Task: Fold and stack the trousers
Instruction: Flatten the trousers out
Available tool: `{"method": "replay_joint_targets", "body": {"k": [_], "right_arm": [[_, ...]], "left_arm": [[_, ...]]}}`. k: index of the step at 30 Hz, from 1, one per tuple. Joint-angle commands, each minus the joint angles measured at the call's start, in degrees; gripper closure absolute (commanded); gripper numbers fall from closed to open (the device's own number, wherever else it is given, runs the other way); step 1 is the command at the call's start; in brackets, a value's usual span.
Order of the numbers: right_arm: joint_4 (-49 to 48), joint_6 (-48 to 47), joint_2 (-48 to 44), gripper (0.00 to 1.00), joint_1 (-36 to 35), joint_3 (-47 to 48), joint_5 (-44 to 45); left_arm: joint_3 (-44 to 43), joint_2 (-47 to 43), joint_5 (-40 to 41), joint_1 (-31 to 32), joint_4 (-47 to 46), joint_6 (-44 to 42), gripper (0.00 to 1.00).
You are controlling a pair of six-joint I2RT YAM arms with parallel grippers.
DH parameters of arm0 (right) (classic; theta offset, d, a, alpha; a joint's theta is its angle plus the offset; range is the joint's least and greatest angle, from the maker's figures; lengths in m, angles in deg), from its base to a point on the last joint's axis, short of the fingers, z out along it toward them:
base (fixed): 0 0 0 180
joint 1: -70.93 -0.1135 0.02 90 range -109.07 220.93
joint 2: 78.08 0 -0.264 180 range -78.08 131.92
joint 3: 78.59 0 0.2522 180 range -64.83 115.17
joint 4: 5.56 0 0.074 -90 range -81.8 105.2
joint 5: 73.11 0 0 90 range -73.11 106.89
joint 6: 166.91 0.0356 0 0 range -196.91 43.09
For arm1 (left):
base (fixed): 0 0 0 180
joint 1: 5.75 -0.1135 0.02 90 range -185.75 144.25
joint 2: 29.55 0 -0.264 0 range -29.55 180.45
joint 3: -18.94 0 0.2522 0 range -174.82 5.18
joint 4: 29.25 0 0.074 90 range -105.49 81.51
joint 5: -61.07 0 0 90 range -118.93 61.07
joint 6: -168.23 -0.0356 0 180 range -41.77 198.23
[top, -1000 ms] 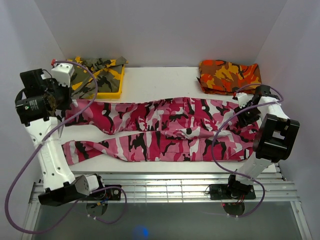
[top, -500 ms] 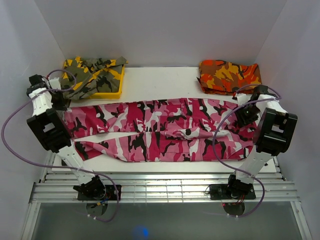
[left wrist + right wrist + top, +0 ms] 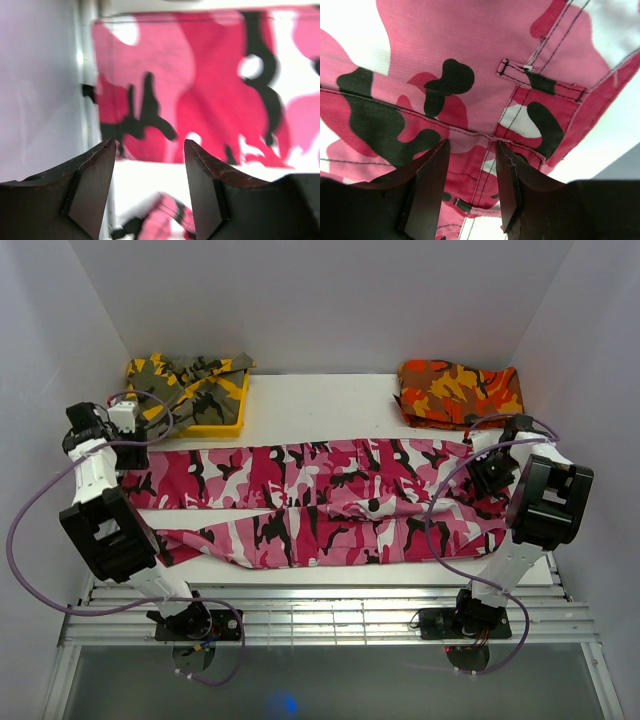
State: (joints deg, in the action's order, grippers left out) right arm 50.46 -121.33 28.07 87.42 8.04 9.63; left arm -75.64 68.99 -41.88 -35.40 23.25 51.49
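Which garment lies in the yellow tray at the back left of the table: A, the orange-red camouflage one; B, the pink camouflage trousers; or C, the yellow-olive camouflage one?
C: the yellow-olive camouflage garment sits in the yellow tray, while the orange-red garment lies at the back right and the trousers spread across the middle.

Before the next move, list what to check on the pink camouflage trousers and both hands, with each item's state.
1. Left hand open: ok, fingers apart, nothing between them.
2. Left hand at the far leg cuff of the pink, white and black camouflage cloth trousers: ok.
3. Right hand open at the waist end: ok.
4. Legs lying together: not ok, they splay apart at the left end.
5. Either hand touching the cloth: cannot tell.
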Motion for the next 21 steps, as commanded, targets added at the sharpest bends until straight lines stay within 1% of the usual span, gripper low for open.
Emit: {"method": "replay_joint_targets", "body": {"k": [1,3,4,5,7,8,9,11,12,15,16,17,18,19,21], "right_arm": [[-1.65,-0.93,1.25,0.52,0.21,-1.49,1.37],[-1.65,-0.58,2.74,0.52,0.3,-1.14,2.34],[-1.57,-0.31,3.27,0.52,0.38,-0.79,3.56],[-1.48,-0.23,4.32,0.53,0.56,-0.53,4.1],[-1.39,0.04,5.38,0.53,1.61,0.43,5.32],[-1.22,0.21,6.43,0.53,2.05,0.96,5.77],[-1.13,0.48,6.96,0.53,3.1,1.49,6.12],[-0.78,0.65,8.28,0.53,4.33,3.07,6.83],[-0.6,0.65,8.55,0.53,5.3,3.43,7.0],[-0.51,0.48,9.08,0.53,7.06,4.39,7.09],[-0.6,0.39,9.16,0.53,7.41,4.48,9.01],[-0.6,0.39,9.34,0.53,7.85,4.74,9.03],[-0.51,0.48,9.34,0.53,8.64,5.18,9.03],[-0.34,0.65,9.34,0.53,8.99,5.53,8.59],[1.84,0.57,8.38,0.53,9.26,6.15,7.19]], "left_arm": [[3.38,-5.81,-8.64,1.87,2.36,-5.05,0.33],[6.44,-6.95,-11.38,3.45,6.94,-6.56,0.34],[8.2,-8.27,-10.87,5.55,7.57,-7.87,0.34],[11.96,-8.89,-10.0,6.44,7.66,-8.15,0.35],[15.32,-9.16,-8.42,8.46,6.71,-8.5,0.35],[17.25,-7.85,-7.62,8.82,5.83,-7.63,0.36],[17.36,-6.36,-7.27,9.08,5.47,-7.45,0.37],[16.49,-3.28,-8.31,9.17,5.29,-6.57,0.38],[15.0,-0.22,-9.02,9.43,5.03,-6.31,0.39],[12.45,4.44,-9.37,12.59,3.72,-4.73,0.39],[10.52,5.51,-9.37,14.6,3.27,-4.29,0.39],[9.37,6.56,-8.94,15.58,3.01,-3.76,0.39],[7.97,7.97,-8.59,16.46,2.48,-2.97,0.39],[4.39,10.24,-8.84,17.77,2.48,-1.66,0.39],[0.42,11.67,-10.78,18.4,3.44,-0.6,0.38]]}}
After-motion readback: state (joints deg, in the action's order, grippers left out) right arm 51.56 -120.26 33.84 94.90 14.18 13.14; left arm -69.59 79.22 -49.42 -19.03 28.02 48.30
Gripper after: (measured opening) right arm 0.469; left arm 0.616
